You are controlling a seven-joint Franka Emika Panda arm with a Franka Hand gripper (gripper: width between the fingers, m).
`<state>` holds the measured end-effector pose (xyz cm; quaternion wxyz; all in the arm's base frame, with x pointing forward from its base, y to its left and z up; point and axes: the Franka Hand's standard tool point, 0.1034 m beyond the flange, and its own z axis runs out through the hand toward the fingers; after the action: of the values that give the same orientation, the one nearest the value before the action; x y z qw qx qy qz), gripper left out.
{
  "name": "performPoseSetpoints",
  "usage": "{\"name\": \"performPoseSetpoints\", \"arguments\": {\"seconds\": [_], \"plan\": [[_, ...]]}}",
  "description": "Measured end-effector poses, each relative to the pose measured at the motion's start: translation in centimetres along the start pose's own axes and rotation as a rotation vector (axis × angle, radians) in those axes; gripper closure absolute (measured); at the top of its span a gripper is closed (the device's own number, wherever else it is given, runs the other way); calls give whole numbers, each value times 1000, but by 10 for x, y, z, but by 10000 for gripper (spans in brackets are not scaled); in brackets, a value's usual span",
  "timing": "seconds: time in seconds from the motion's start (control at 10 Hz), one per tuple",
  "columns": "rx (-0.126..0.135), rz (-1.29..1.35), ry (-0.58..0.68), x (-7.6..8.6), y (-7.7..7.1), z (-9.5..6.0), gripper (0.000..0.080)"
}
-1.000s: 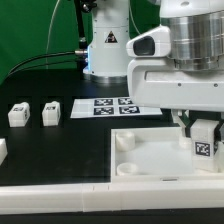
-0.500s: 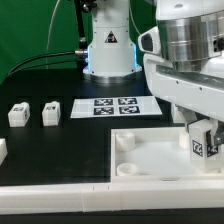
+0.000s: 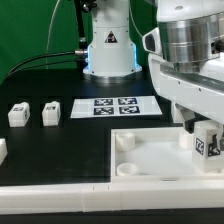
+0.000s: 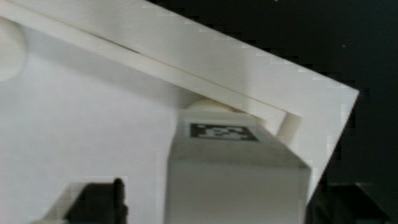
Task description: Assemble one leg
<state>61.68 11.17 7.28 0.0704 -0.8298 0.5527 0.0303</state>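
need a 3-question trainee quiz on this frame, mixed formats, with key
1. True or false: the marker board lies on the tray.
2. How many loose legs stand level with the marker board, on its exterior-view left?
3. The tagged leg stands at: A) the tray's corner on the exterior view's right, B) the marker board, C) the loose legs.
Key: 1 false; 2 two; 3 A.

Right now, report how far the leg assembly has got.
Done: the leg is picked up and brought to the near corner of the tray, on the exterior view's right. In hand: the hand has let go of it, upright there; whether it is seated I cannot tell. Left: fixing it in. Two loose legs lie beside the marker board.
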Motion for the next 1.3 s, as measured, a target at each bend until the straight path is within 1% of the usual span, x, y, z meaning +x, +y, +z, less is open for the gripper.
{"name": "performPoseSetpoints", "arguments": {"seconds": [0.1, 0.2, 0.3, 0.4, 0.6, 0.7, 0.8, 1.0, 1.3], "plan": [[-1, -142, 1, 0, 0, 0, 195], [-3, -254, 1, -1, 0, 1, 159], [-6, -339, 3, -3, -1, 1, 152], [-17, -507, 17, -6, -1, 1, 152], [-30, -706, 27, -11, -2, 2, 150], [-48, -881, 42, -14, -3, 2, 150], [-57, -1001, 45, -15, -3, 3, 150], [-72, -1278, 37, -13, -4, 3, 150], [-76, -1474, 33, -11, -4, 2, 150]]}}
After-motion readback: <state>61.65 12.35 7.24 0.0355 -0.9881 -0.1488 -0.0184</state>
